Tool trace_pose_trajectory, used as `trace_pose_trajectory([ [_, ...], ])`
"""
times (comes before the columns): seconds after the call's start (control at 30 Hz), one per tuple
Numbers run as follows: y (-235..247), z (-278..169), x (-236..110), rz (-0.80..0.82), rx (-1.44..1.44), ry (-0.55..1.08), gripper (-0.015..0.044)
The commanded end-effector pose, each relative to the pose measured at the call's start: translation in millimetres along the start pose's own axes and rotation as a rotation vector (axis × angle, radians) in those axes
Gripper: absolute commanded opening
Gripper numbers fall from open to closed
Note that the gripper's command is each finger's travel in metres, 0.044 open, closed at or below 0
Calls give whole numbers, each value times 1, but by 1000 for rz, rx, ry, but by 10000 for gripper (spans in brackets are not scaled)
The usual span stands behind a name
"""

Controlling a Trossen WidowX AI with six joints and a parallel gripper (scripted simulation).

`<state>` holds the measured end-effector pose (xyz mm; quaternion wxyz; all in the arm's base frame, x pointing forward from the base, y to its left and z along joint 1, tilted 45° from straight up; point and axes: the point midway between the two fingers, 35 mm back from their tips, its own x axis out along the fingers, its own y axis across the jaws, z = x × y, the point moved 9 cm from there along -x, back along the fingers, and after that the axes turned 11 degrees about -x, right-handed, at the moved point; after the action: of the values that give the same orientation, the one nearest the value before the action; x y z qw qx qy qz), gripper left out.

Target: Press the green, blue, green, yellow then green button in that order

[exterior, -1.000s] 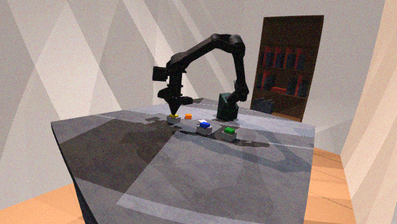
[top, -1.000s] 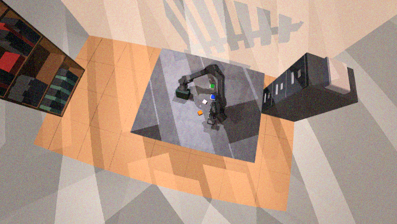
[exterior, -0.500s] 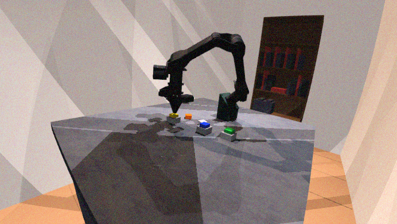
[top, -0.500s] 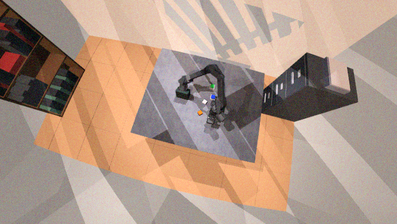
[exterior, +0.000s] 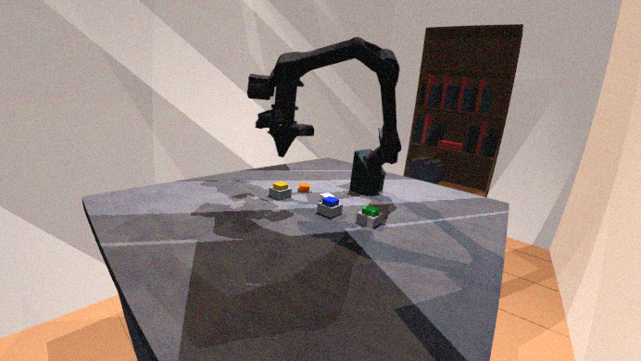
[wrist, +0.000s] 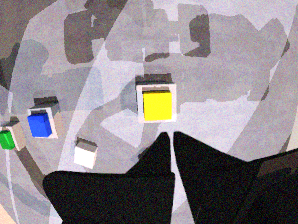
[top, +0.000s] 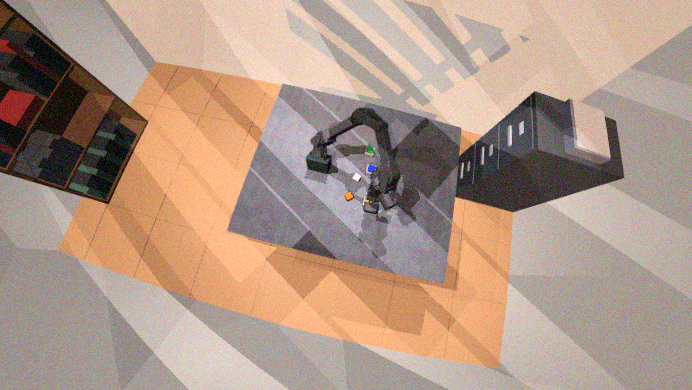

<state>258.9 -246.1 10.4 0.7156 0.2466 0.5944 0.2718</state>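
My gripper [exterior: 282,152] [wrist: 169,137] is shut on nothing and hangs well above the yellow button [exterior: 280,186] [wrist: 158,106], clear of it. In the wrist view the yellow button sits just ahead of the fingertips. The blue button [top: 371,168] [exterior: 330,201] [wrist: 40,124] and the green button [top: 369,149] [exterior: 370,210] [wrist: 5,140] stand in a row further along the grey table [exterior: 278,278] [top: 280,215]. In the top view the arm hides most of the yellow button.
An orange block [top: 349,196] [exterior: 304,187] lies beside the yellow button. A white block [top: 356,177] [exterior: 326,194] [wrist: 84,156] lies near the blue button. The arm's base [exterior: 367,178] [top: 318,163] stands at the table's back. A bookshelf [exterior: 463,106] and a dark cabinet [top: 540,150] stand off the table.
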Motion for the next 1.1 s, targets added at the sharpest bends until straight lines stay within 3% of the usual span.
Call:
trace_pose_trajectory([
  [0.0, 4, 2, -7, 3, -6, 10, 20],
  [0.33, 149, 37, -19, -15, 3, 11, 20],
  [0.63, 273, 9, -10, 17, 0, 10, 20],
  [0.97, 281, 5, -6, 21, -1, 11, 20],
  [1.07, 281, 6, 30, 19, -2, 10, 20],
])
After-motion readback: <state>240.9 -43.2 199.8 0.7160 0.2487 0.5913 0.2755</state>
